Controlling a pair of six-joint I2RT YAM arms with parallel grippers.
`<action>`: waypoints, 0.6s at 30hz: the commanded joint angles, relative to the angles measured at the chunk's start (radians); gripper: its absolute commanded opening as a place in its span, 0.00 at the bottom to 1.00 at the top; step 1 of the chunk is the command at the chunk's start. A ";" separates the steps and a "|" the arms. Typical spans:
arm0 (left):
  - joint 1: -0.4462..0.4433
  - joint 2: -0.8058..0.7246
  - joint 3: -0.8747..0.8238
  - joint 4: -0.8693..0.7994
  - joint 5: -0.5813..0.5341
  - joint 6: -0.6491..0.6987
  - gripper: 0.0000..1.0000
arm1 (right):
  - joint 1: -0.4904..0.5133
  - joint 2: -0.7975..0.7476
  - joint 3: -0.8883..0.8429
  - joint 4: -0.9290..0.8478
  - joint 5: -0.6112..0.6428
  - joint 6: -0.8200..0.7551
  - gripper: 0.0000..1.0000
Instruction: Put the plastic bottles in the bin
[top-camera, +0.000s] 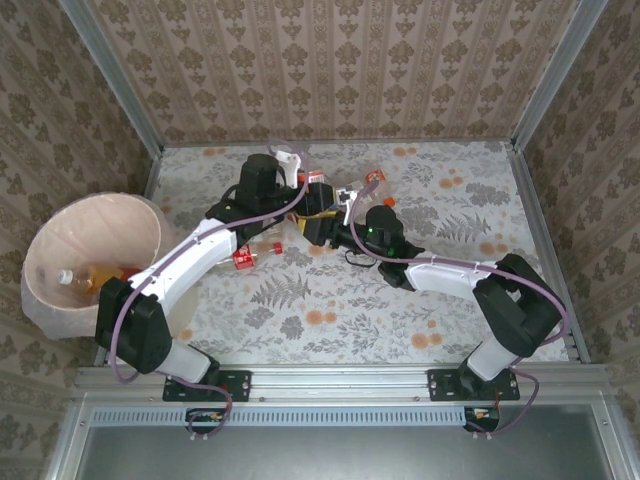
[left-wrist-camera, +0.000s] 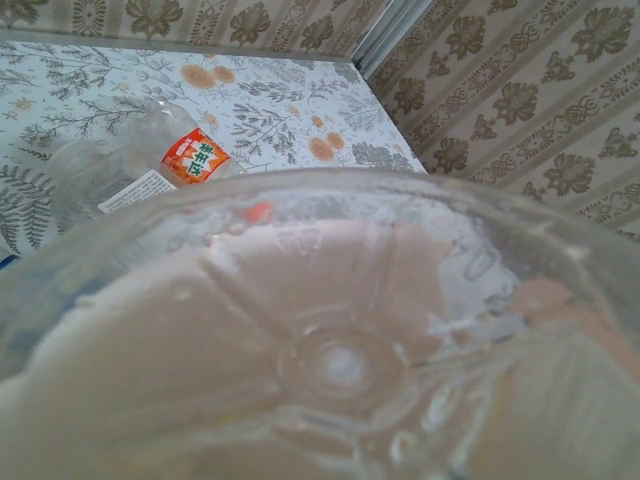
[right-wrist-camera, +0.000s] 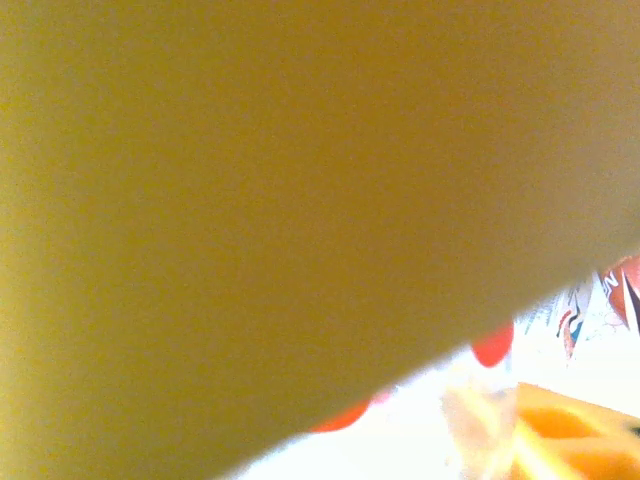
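clr glossy plastic bottle (left-wrist-camera: 340, 360), matt bin (top-camera: 108, 228)

Table cover: a flat white printed sheet with grey fern leaves and orange blossoms (top-camera: 330, 300), spread over the whole work surface.
Walls: beige wallpaper with brown damask motifs in vertical bands (top-camera: 340, 60), rising from the table cover's far and side edges.
Corner posts: one silver metal bar (top-camera: 112, 75) at the table cover's far-left corner, a second silver metal bar (top-camera: 557, 75) at its far-right corner.
Near rail: a silver aluminium rail (top-camera: 340, 378) along the table cover's near edge.
Slotted strip: a pale grey vented strip (top-camera: 340, 415), just beyond that rail from the table cover.
Panel: a dark grey flat panel (top-camera: 340, 450), farthest from the table cover.
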 joint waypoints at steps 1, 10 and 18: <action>-0.002 -0.032 0.014 0.001 -0.033 0.007 0.55 | 0.003 -0.044 0.015 -0.010 -0.024 -0.049 0.76; -0.002 -0.065 0.007 -0.031 -0.086 0.022 0.53 | 0.003 -0.146 -0.041 -0.120 0.061 -0.186 1.00; 0.005 -0.125 0.022 -0.135 -0.213 0.081 0.53 | 0.001 -0.237 -0.080 -0.222 0.301 -0.275 1.00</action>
